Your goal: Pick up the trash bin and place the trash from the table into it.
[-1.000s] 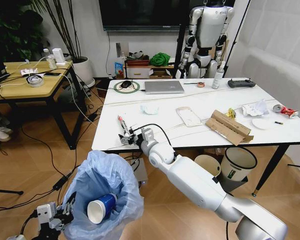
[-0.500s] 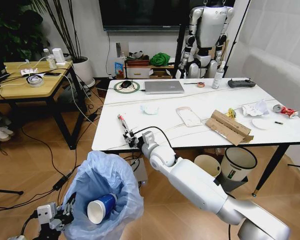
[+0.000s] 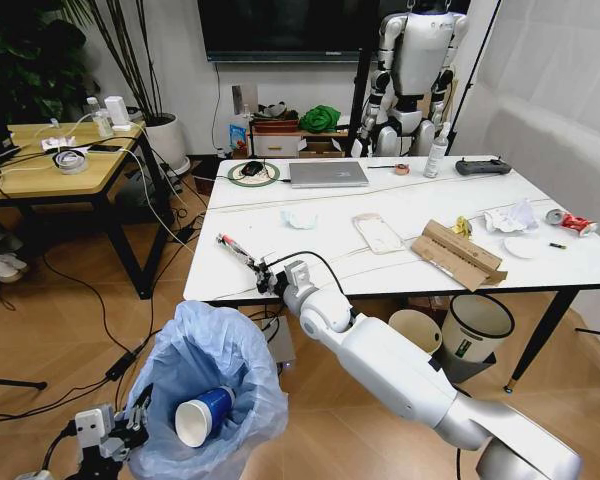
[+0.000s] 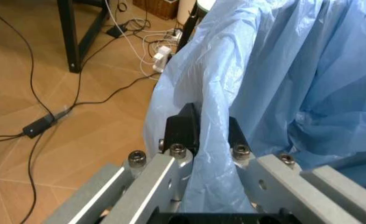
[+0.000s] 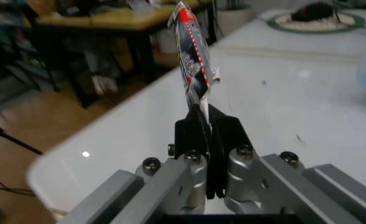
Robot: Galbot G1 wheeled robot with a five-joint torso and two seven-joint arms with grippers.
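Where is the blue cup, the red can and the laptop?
blue cup (image 3: 204, 415), head view, on its side wall.
red can (image 3: 576, 223), head view, on its crushed body.
laptop (image 3: 327, 173), head view, on its closed lid.

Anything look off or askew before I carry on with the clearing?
Nothing stands out. The right gripper is shut on a thin wrapper near the table's front left corner. The left gripper pinches the trash bin's blue bag. A paper cup lies inside it.
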